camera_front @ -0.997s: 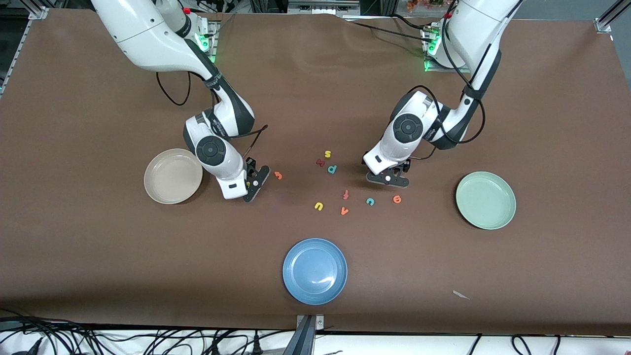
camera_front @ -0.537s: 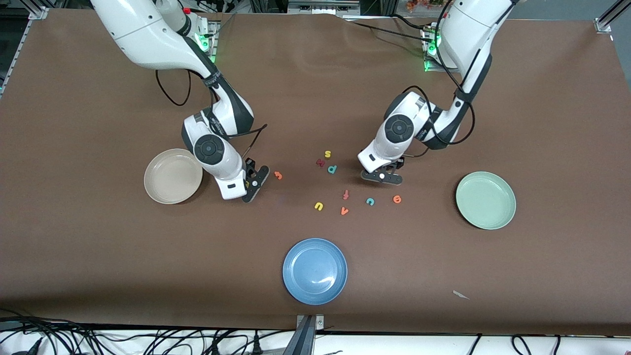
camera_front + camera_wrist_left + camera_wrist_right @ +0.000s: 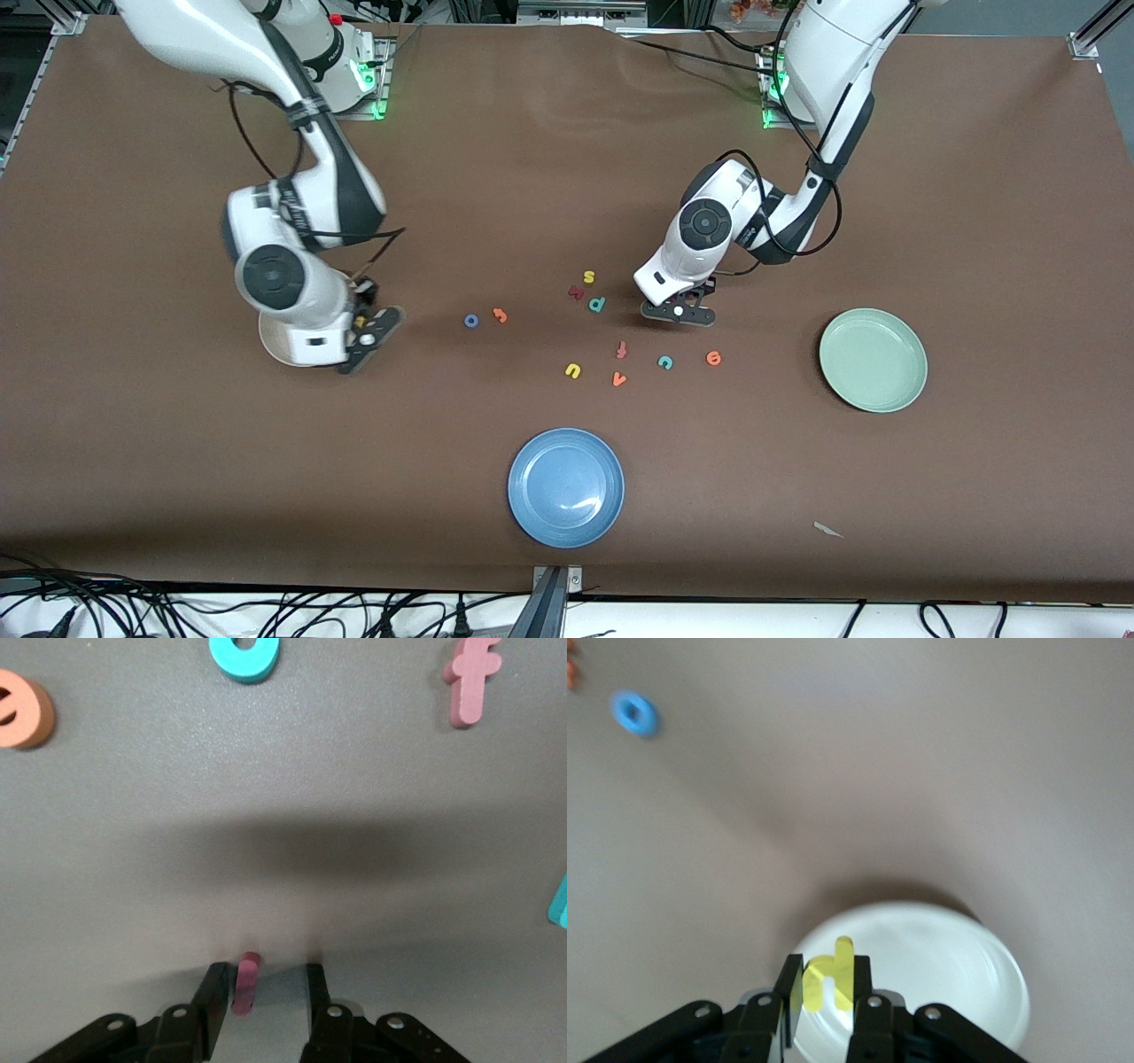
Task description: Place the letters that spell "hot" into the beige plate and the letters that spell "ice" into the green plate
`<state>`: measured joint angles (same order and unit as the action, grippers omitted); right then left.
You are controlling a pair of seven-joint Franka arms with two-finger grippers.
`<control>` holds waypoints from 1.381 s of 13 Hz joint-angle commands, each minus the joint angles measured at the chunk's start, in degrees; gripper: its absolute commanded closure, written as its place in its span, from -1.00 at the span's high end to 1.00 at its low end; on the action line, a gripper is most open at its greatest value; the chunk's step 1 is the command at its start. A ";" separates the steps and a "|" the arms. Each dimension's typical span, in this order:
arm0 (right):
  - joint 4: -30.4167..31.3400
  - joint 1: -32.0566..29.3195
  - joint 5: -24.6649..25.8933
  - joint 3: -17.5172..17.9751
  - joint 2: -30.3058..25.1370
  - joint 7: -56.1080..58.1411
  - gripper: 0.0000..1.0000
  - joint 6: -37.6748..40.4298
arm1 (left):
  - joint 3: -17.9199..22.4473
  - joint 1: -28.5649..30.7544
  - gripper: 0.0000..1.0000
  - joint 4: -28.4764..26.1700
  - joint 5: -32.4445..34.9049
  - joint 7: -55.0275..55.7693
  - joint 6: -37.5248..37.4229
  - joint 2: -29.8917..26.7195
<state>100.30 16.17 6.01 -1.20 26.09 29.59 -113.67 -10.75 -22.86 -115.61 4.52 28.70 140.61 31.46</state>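
Brown table (image 3: 567, 133), cables along bottom edge. Right gripper (image 3: 824, 997) pinching yellow h (image 3: 831, 981) over beige plate (image 3: 957, 966), mid-left of front view. Left gripper (image 3: 266, 1001) down at table centre, part-spread around red i (image 3: 245, 982).

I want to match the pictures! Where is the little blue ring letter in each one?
Front view: blue ring-shaped foam o on the table beside the orange t.
Right wrist view: the o on bare table, apart from the round beige plate.
Left wrist view: not there.
Shared landmark: that plate.
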 commanded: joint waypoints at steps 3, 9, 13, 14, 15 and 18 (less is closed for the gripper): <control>0.96 -2.45 -0.47 -6.18 2.64 -0.59 -0.72 0.47 | 0.56 -0.61 -0.58 -0.06 2.16 3.03 -0.51 0.87; 1.13 -4.75 -0.56 -6.10 5.11 -0.59 -0.38 -1.46 | 0.65 -0.26 -0.93 0.47 4.54 3.20 -0.42 1.49; 0.87 -3.96 -0.64 -5.40 3.62 -0.68 0.62 -0.06 | 0.82 1.58 -1.00 1.70 4.36 3.38 -1.64 -0.43; 0.78 -3.87 -0.82 -3.22 2.57 -1.29 0.62 1.25 | 0.82 2.02 -1.00 3.01 4.19 3.29 -4.35 -1.22; 0.69 -3.87 -0.82 -0.76 1.34 -3.03 0.62 2.13 | 0.74 2.90 -1.00 5.20 4.10 2.94 -8.21 -1.49; -0.01 -3.96 -0.73 6.10 0.01 -4.37 0.63 1.44 | 0.65 5.53 -1.00 10.57 4.01 1.89 -18.42 -2.89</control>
<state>100.29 12.41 5.59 1.76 27.43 26.06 -112.84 -9.68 -19.07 -107.06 6.61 30.84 127.18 30.44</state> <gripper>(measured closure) 0.185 0.894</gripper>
